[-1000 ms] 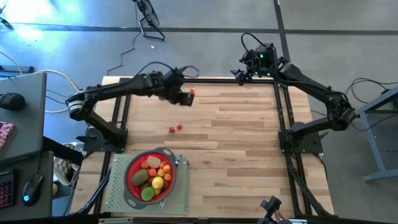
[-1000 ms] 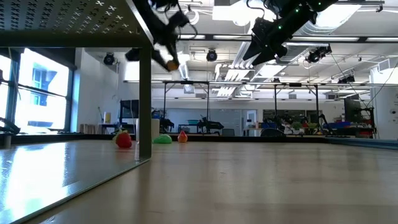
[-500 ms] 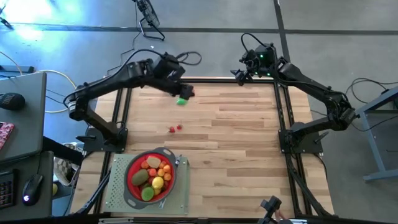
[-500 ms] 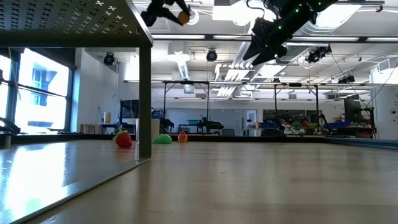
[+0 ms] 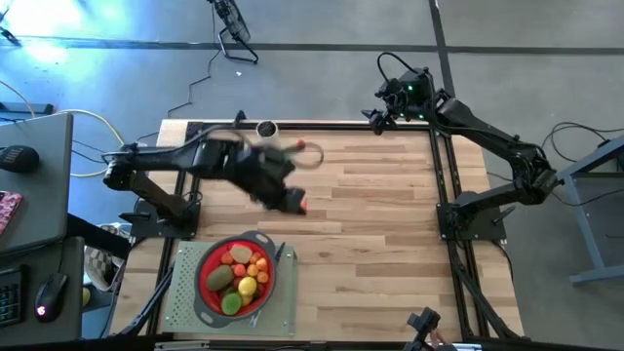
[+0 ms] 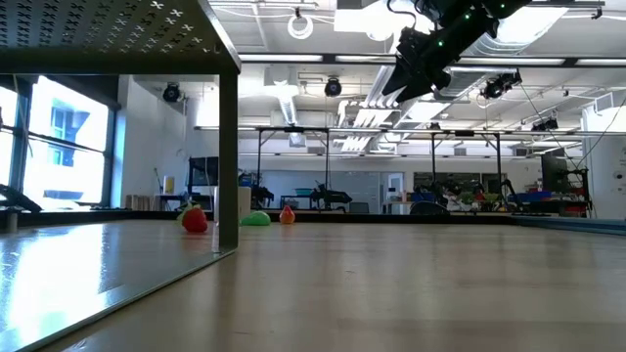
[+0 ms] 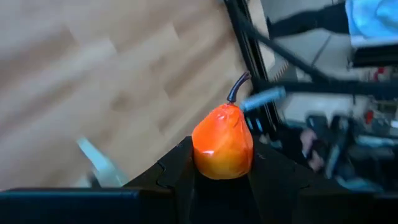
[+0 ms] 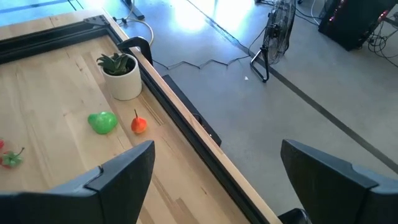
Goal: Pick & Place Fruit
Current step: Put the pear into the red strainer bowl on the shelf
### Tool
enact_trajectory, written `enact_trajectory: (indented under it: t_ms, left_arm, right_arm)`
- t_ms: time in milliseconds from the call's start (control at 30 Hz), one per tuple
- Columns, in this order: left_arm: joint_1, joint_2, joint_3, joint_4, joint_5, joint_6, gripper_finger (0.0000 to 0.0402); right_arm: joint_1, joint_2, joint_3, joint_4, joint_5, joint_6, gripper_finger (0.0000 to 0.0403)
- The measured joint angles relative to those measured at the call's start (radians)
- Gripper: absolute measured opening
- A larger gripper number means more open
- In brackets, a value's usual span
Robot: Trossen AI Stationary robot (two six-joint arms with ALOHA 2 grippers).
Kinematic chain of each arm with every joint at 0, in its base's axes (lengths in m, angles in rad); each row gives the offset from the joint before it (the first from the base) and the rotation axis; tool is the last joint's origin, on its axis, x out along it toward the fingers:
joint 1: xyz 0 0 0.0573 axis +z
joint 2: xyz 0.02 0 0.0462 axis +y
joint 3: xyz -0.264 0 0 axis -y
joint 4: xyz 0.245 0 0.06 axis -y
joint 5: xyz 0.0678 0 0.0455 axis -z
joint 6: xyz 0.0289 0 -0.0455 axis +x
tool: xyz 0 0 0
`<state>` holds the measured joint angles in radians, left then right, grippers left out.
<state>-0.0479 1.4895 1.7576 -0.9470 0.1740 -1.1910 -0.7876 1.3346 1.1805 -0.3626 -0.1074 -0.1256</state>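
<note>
My left gripper (image 5: 294,203) hangs over the middle-left of the table, shut on an orange-red toy fruit (image 7: 222,144) with a dark stem. Near the front left stands a red strainer bowl (image 5: 203,265) holding several fruits. A green fruit (image 8: 102,122) and an orange-red fruit (image 8: 138,124) lie on the table by the far edge, and two small red ones lie farther in. My right gripper (image 5: 382,115) waits open above the far edge; its fingers (image 8: 118,171) hold nothing. My left gripper pinches the orange-red fruit by the lower sides of its body (image 7: 202,163) between its two fingers (image 7: 174,171). The stem (image 7: 237,87) points away from the fingers. The fruit is lifted clear of the table.
A small potted plant (image 8: 121,74) stands at the far edge next to the loose fruits. The bowl sits on a raised grey-green metal stand at the front left corner. Bare wood (image 5: 390,234) spreads over the table's middle and right.
My left gripper has risen out of the low view. It has swung with the orange-red fruit from the far edge toward the near edge and the bowl. It has stayed shut on the fruit. The right arm has kept still.
</note>
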Motion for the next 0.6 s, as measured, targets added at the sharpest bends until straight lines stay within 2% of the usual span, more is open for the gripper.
enact_trajectory:
  t_ms: [267,467,600]
  left_arm:
    - [-0.265,0.0,0.0,-0.011,-0.021,-0.323,0.0127]
    - [-0.44,0.0,0.0,-0.131,-0.061,-0.638,0.0127]
    - [-0.525,0.0,0.0,-0.219,-0.129,-0.801,0.0127]
  right_arm:
    - [0.001,0.0,0.0,0.0,0.0,0.1,0.0341]
    - [0.003,0.0,0.0,0.0,0.0,0.153,0.0341]
    - [0.003,0.023,-0.001,-0.007,0.0,0.155,0.0341]
